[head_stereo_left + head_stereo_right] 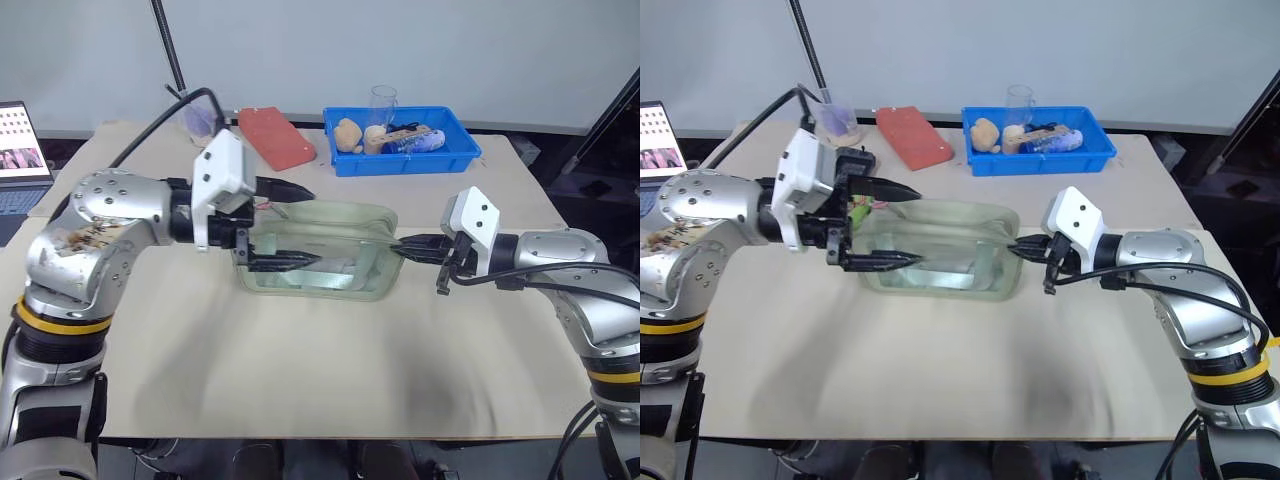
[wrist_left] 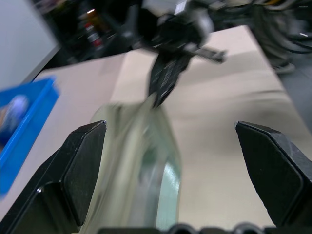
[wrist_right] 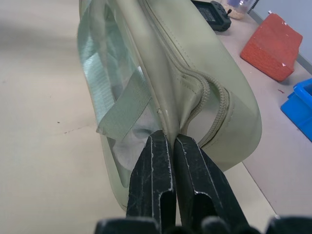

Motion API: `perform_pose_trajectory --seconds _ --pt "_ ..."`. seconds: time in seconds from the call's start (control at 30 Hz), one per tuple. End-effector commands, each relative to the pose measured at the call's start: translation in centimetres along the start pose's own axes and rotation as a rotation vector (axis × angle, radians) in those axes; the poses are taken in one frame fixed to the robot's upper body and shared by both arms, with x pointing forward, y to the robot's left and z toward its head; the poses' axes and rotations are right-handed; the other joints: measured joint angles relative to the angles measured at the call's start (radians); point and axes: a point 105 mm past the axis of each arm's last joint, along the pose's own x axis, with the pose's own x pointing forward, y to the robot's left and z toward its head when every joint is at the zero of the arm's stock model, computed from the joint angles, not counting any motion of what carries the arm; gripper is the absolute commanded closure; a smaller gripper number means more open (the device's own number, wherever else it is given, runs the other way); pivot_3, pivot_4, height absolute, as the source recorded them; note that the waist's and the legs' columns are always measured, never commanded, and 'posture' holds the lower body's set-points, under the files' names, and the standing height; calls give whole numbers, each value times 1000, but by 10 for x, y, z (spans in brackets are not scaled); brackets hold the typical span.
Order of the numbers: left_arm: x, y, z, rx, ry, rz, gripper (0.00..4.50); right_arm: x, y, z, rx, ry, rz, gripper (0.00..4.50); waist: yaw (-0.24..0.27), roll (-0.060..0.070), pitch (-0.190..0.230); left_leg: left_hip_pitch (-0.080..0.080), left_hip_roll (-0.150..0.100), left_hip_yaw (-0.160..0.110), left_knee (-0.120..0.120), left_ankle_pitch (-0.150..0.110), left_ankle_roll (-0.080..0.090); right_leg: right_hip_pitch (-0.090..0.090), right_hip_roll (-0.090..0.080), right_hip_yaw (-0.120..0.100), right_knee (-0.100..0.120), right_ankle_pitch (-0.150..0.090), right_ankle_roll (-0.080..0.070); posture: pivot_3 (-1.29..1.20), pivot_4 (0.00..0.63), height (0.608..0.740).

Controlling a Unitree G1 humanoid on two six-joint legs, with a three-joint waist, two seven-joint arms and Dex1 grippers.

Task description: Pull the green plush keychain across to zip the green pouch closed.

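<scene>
While the right gripper [image 3: 171, 146] pinches the end of the green pouch [image 3: 161, 73] on the table, the left gripper [image 1: 868, 224] spreads its fingers wide over the other end, and next must grab the green plush keychain [image 1: 862, 206] just beside them.

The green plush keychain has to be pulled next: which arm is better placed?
Probably the left. Its tool is open at the green pouch's end where the green plush keychain sits, while the right tool is shut on the far end.
</scene>
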Motion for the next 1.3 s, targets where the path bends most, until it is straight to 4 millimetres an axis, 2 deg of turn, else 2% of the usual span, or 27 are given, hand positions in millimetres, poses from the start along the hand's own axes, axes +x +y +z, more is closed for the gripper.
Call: perform_pose_trajectory --seconds 0.03,0.07,0.17,0.23,0.3,0.47,0.63,0.87,0.97,1.17,1.23,1.3 --pt "-54 40 2 -67 -19 292 0 -1 -8 7 -68 -16 -19 4476 -2 0 0 0 0 0 0 0 0 0 0 0 0 0 0 0 150 740" --pt "-61 43 -2 -89 -19 319 0 -1 -9 6 -74 -12 -20 4476 -2 0 0 1 0 0 0 0 0 0 0 0 0 0 0 0 150 740" --pt "-82 42 -33 -192 11 414 0 2 -10 6 -78 -16 -16 4476 -1 0 0 1 0 2 0 0 0 0 -1 0 0 0 -1 0 150 740" --pt "-88 43 -50 -235 19 476 0 3 -10 6 -81 -18 -12 4476 1 0 0 1 0 2 -1 0 0 0 -2 0 -1 1 -2 0 150 740" --pt "-92 53 -59 -275 -23 563 0 5 -11 7 -81 -21 -12 4476 8 -1 0 1 0 2 0 0 -1 0 -2 -1 -1 2 -4 0 150 740" --pt "-84 65 -77 -333 -68 649 0 7 -9 6 -78 -22 -8 4476 9 -3 -1 1 0 2 0 0 -1 1 -2 -1 -1 3 -5 0 150 740" --pt "-67 65 -97 -344 -20 618 0 7 -10 9 -82 -24 -13 4476 4 -3 -1 1 0 2 -1 0 -1 1 -1 -1 -1 3 -5 0 150 740" --pt "-42 56 -98 -351 -42 509 0 7 -13 13 -93 -26 -25 4476 3 -3 -1 1 0 2 -1 0 -1 1 -2 -1 -1 4 -5 0 150 740" --pt "-40 55 -95 -362 -69 499 858 6 -13 14 -88 -31 -31 4500 3 -3 -1 1 0 2 -1 0 -1 1 -2 -1 -1 4 -5 0 150 740" --pt "-47 58 -93 -364 -77 506 3511 5 -15 12 -89 -26 -42 4500 3 -3 -1 1 0 2 -1 0 -1 1 -2 -1 -1 4 -5 0 150 740" --pt "-51 66 -80 -408 -158 531 4466 5 -16 11 -90 -26 -47 4500 4 -3 -1 1 0 2 -1 0 -1 1 -2 -1 -1 4 -5 0 150 740" --pt "-52 71 -65 -429 -219 520 4466 5 -17 11 -89 -26 -50 4500 6 -3 0 1 0 2 -1 0 -1 1 -2 -1 -1 4 -5 0 150 740"
